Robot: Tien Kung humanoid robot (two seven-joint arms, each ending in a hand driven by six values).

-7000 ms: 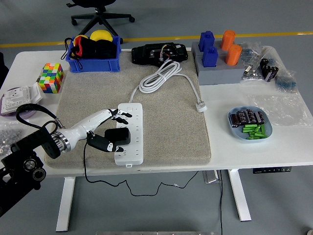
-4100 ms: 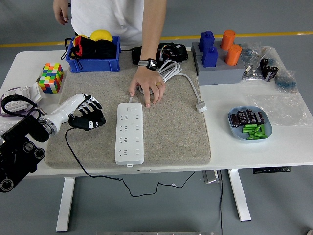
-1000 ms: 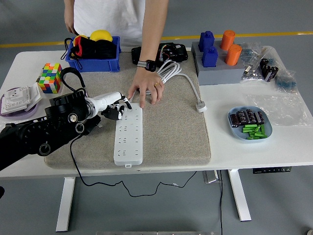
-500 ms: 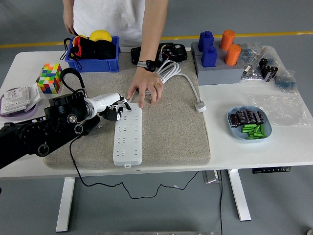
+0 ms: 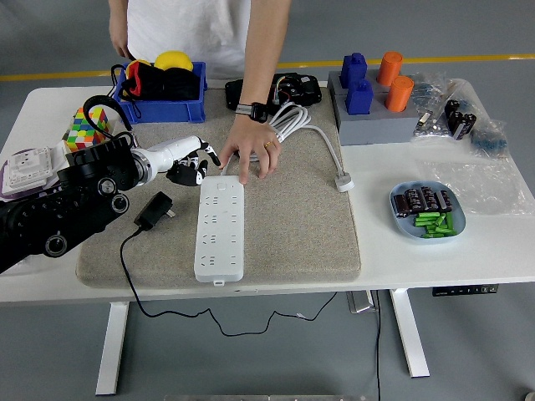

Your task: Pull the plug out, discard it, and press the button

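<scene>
— Starting nearest: what lies on the grey mat [image 5: 292, 238]?

— A white power strip [image 5: 220, 227], lengthwise, every socket free. At its nine o'clock, apart from it, the black plug [image 5: 155, 210] lies loose on the mat, its cord trailing off the desk [image 5: 468, 255] edge.

— And the robot's left hand [image 5: 189, 166]?

— Beyond the plug, at the strip's ten o'clock, fingers curled, gripping nothing.

— Farther back?

— A person's hand [image 5: 250, 154] presses on the strip's far end; a blue bin [image 5: 160, 88] stands behind.
</scene>
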